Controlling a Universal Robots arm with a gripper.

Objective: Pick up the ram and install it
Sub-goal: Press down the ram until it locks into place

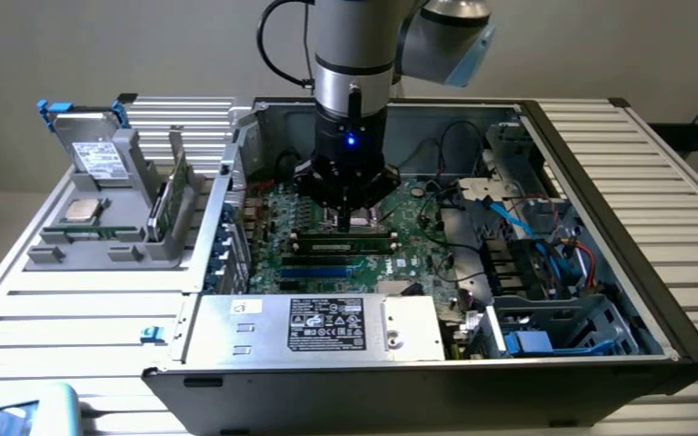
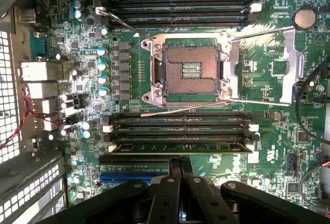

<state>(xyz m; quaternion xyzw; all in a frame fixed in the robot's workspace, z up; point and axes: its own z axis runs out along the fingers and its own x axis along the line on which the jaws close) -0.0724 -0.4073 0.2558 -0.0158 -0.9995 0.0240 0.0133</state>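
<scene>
In the exterior view, the arm reached straight down into an open computer case (image 1: 592, 300) that lay on its side on the slatted worktop (image 1: 70, 309), probably so that the motherboard (image 1: 416, 263) faced upward and could be reached from above. The claw (image 1: 346, 221) stood low over the board, its fingers drawn together, and its tip was just above or touching the ram (image 1: 344, 242), a long narrow stick that lay across the slots below the processor area. The stick seemed to sit already in a slot, and the closed tip appeared placed to press on its upper edge, though this view could not show if it was fully seated. At the exterior view's left, a grey holder (image 1: 106, 245) on the worktop carried spare parts upright, among them a second green stick (image 1: 177, 195), likely kept there for easy picking. In the wrist view, the claw (image 2: 179, 170) showed its two fingers shut against each other with nothing between them, which the exterior view did not make clear. This view also showed the empty processor socket (image 2: 192, 70) in the middle of the board, with a bank of slots on each side of it, and the ram (image 2: 178, 147) as a green strip in the slot nearest the fingers. The holder and the worktop belonged to the exterior view alone.
</scene>
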